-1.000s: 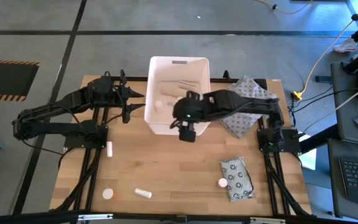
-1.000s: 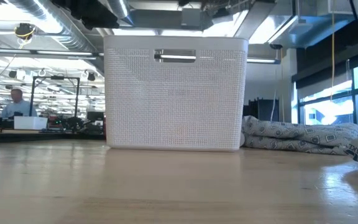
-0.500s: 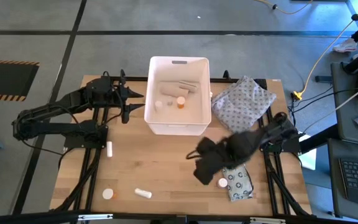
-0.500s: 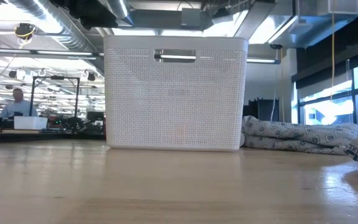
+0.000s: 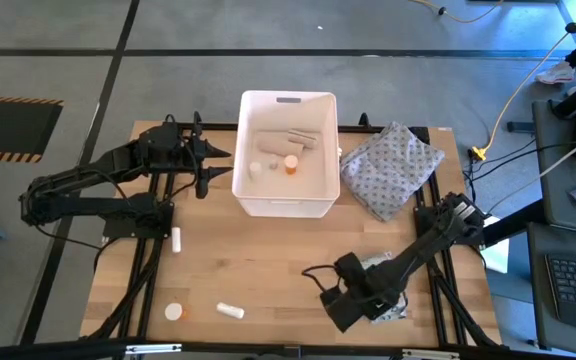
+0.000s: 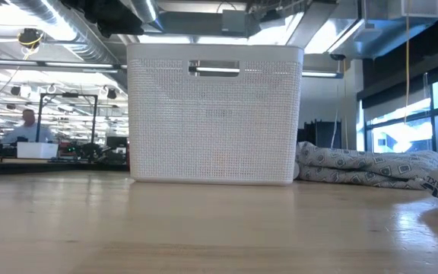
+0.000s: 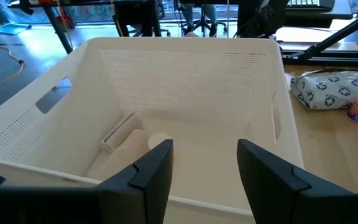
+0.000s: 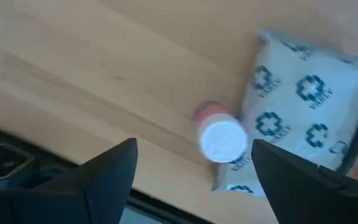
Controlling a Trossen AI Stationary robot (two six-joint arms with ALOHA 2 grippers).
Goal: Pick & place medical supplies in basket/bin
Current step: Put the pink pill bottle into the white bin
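So the right pincer [image 5: 346, 300] was over the white tub [image 5: 251, 205] a second ago and has swung all the way down to the near right of the worktop [image 5: 258, 260]; it's now hovering wide open and empty over a small white bottle with a pinkish label [image 8: 221, 138], which stands touching the flat grey packet [image 8: 303, 106]; my read is the last drop-off is done and this bottle is next, so it needs to come down with a finger on each side.

Left pincer [image 5: 206, 162] hasn't budged, parked at the tub's left rim, about half open, holding nothing.

The tub is hard plastic with a fine perforated weave on the walls, rounded corners, and a handle slot; inside are tan rolls [image 5: 290, 141], a white-capped orange vial [image 5: 291, 164] and a small white bottle [image 5: 255, 168].

Still out on the wood-grain worktop: a white vial [image 5: 176, 239], a white-capped orange bottle [image 5: 173, 312] and a white vial [image 5: 231, 311]; smooth little cylinders, probably roll easily. The packet looks soft and crinkly; the dotted cloth bundle [image 5: 392, 168] sits right of the tub.
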